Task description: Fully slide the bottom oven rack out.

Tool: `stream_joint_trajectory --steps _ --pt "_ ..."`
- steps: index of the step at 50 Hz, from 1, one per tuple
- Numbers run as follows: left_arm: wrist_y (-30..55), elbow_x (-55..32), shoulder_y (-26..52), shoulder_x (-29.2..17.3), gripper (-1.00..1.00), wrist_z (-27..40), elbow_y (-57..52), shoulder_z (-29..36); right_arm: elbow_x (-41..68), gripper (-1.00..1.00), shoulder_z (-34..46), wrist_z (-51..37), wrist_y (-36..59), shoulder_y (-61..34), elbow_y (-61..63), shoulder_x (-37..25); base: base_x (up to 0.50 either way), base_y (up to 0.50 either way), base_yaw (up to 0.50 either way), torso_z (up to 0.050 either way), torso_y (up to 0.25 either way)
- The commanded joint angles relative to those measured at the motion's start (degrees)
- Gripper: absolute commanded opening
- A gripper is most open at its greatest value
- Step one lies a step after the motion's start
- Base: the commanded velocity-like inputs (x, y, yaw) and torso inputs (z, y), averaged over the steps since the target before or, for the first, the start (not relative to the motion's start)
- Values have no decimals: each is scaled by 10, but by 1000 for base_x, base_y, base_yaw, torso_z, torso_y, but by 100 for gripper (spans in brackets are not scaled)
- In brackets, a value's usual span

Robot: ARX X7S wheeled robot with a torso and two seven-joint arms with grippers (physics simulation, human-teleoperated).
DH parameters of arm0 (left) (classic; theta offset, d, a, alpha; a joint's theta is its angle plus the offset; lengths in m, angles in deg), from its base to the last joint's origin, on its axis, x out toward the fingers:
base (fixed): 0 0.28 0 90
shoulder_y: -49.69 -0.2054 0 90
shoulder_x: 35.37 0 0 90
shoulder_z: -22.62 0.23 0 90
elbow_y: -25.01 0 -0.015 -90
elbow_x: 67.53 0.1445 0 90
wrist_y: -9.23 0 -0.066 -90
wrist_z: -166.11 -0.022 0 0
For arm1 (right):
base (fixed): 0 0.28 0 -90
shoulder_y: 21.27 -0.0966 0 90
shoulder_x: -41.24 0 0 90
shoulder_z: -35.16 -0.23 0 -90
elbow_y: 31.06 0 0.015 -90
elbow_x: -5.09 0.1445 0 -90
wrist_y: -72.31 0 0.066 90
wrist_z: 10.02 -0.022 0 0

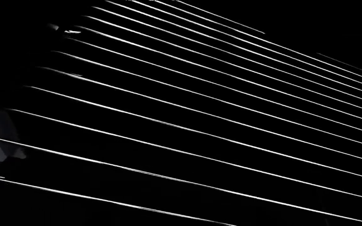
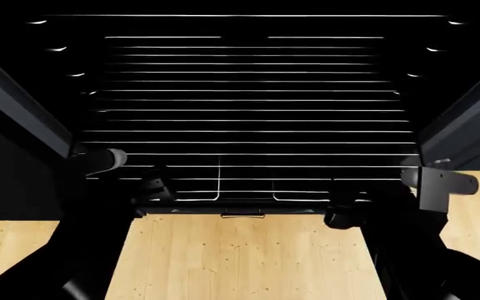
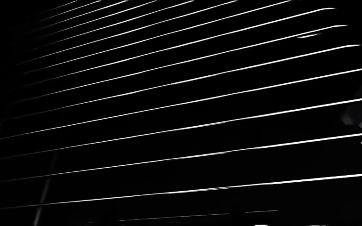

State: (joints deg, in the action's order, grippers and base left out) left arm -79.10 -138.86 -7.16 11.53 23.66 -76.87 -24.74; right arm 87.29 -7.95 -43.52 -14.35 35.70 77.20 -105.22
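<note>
**Both hands at the rack's front rail, pull runs straight back toward the robot**

The bottom oven rack [image 2: 249, 131] lies flat in the dark cavity of the oven [image 2: 23, 106], its thin silvery bars running side to side across the head view and its front rail, with the short dipped centre notch, nearest the robot. The rack's long axis is crosswise, so the slide-out direction is toward the camera, over the wooden floor [image 2: 240, 256].

The left hand [image 2: 158, 187] sits at the front rail left of the notch; the right hand [image 2: 344, 215] is at the rail's right end, slightly nearer the robot. Both look about equally close to the rail, the left perhaps a touch further in. Both hands are black against black, so I cannot tell how far either is open or whether either grips the rail. The wrist views show only bars passing close beneath each camera, which suggests the hands reach over the rack's front portion
</note>
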Motion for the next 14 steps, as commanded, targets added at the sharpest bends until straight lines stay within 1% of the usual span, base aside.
stream_joint_trajectory --steps 1,8,14 --pt "589 -120 -73 5 100 33 241 93 97 100 103 -44 312 110 -116 -25 0 -4 -6 0 -13" --pt "635 -159 -70 -35 100 90 184 91 114 100 99 -57 320 114 -75 -58 -9 -2 -4 -6 -12" --pt "661 -184 -59 -52 100 115 157 89 114 100 103 -70 319 125 -58 -69 -8 -1 -2 -5 -12"
